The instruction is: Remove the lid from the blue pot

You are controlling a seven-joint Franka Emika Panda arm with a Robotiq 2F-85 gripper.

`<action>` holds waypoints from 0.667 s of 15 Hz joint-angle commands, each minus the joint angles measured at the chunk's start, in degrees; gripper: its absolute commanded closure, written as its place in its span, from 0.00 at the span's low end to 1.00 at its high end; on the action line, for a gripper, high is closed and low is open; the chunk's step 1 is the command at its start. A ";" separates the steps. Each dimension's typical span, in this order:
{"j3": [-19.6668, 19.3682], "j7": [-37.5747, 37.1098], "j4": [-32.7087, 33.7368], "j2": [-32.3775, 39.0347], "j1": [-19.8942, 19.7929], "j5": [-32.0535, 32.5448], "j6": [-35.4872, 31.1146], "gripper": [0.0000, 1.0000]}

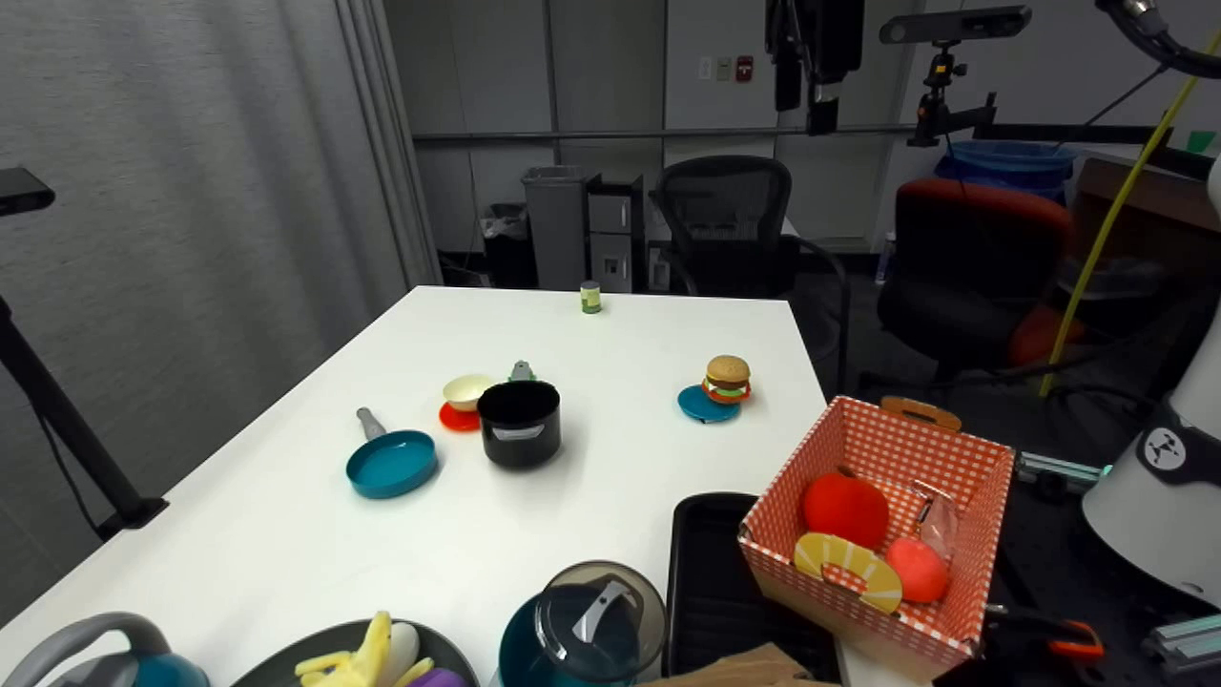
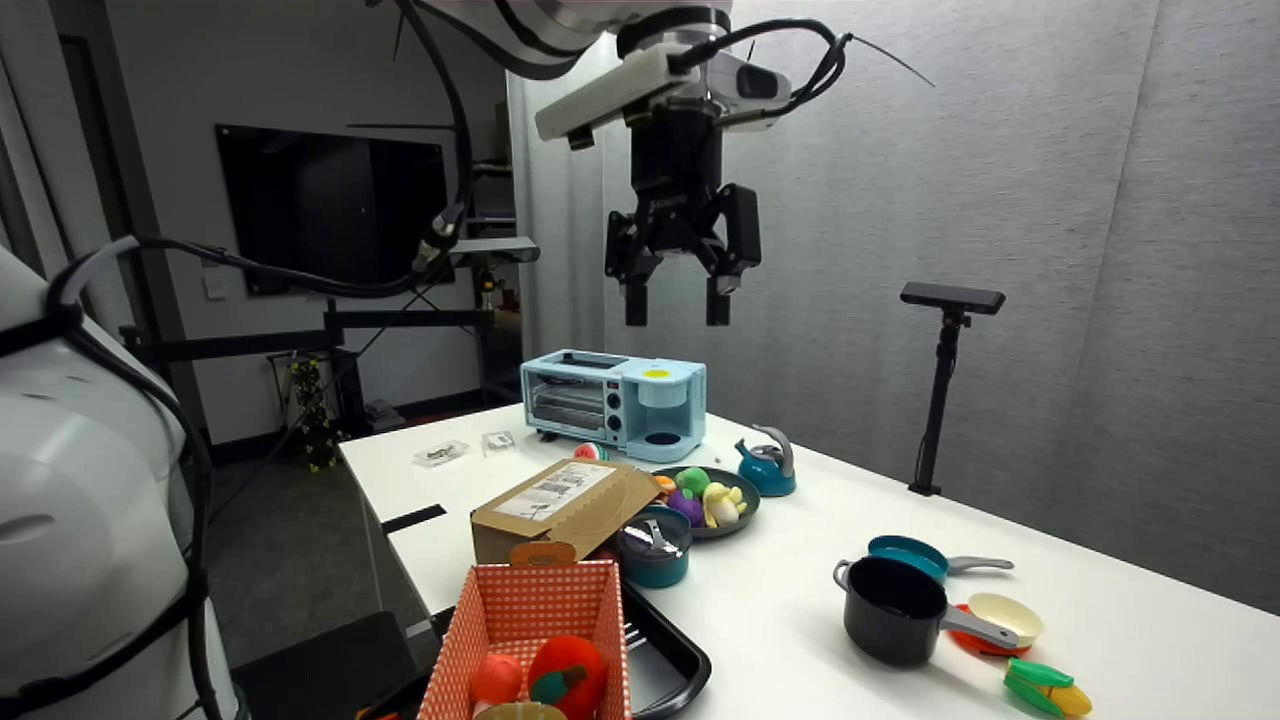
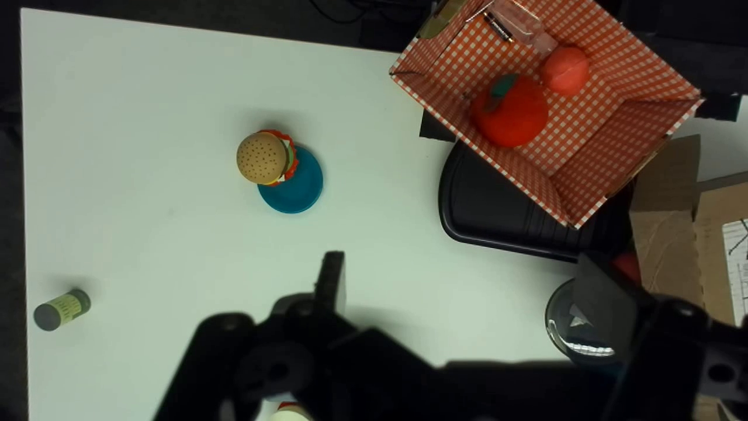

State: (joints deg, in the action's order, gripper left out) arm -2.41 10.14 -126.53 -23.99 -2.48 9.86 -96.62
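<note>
The lid point(image 1: 570, 637) is a domed, dark see-through cover with a grey handle. It rests on top of the teal blue pot point(image 1: 516, 656) near the table's edge; I cannot tell if it sits level. An exterior view also shows the lid point(image 2: 636, 541) on the blue pot point(image 2: 657, 573). In the wrist view the lid point(image 3: 562, 325) is partly hidden behind my right-hand finger, and the pot is mostly hidden. My gripper point(image 2: 677, 305) is open and empty, high above the table. Its fingers point(image 3: 461, 263) stand wide apart in the wrist view, touching nothing.
A black tray point(image 1: 706, 582), a red-checked basket point(image 1: 782, 482) and a cardboard box point(image 2: 560, 505) stand close to the pot. A grey pan of toy food point(image 2: 738, 518) is beside it. A black pot point(image 1: 520, 434) and teal pan point(image 1: 391, 465) stand farther off.
</note>
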 commanded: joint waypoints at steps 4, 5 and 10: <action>-0.48 0.34 0.25 0.44 0.47 0.44 0.49 0.00; -0.48 0.45 0.29 0.52 0.48 0.45 0.59 0.00; -0.22 0.99 -0.25 2.60 1.50 -0.81 -1.31 0.00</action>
State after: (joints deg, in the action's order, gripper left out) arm -2.38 10.32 -126.58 -22.73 -2.01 9.58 -96.73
